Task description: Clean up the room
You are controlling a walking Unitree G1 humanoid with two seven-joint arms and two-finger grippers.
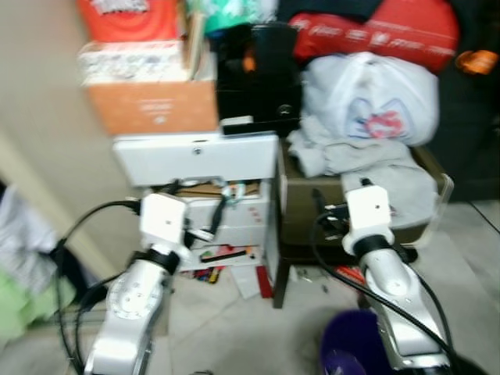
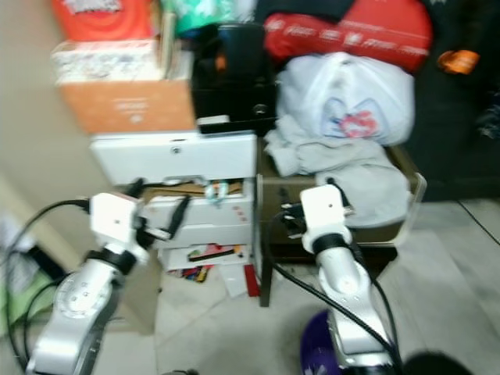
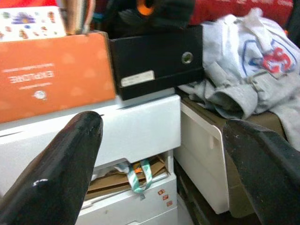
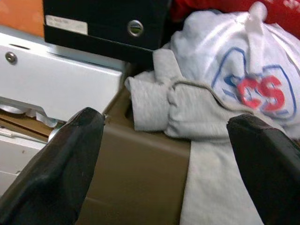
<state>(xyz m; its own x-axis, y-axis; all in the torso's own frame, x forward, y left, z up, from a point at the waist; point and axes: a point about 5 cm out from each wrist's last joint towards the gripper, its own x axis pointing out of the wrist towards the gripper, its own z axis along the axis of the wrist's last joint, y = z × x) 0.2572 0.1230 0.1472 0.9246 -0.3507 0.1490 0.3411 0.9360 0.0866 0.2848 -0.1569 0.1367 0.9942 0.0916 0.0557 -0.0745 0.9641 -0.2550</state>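
You are facing a white drawer unit [image 1: 195, 156], taken here as the landmark; its drawers stand partly pulled out with brown card and a striped strap showing in the upper gap. Just beside it on the robot's right stands a low brown box [image 1: 312, 211], and over that box's top and front hangs a grey sweatshirt [image 4: 211, 122], crumpled, one sleeve bunched toward the drawer unit. Behind the sweatshirt sits a white plastic bag [image 1: 371, 94] with a red and blue print, and behind that a red cushion [image 1: 391, 27]. On top of the drawer unit you have an orange carton [image 1: 152, 105] toward the robot's left and a black box [image 3: 154, 56] with a round metal eyelet beside it, touching. On the floor at the foot of the drawer unit lies loose paper and small litter [image 1: 234, 273]; a purple bin [image 1: 351, 355] sits nearer you, partly hidden by the right arm. Left tool [image 3: 159, 154]: fingers wide apart, empty, held before the drawer unit's front. Right tool [image 4: 168, 159]: fingers wide apart, empty, held before the brown box and the sweatshirt, not touching either.
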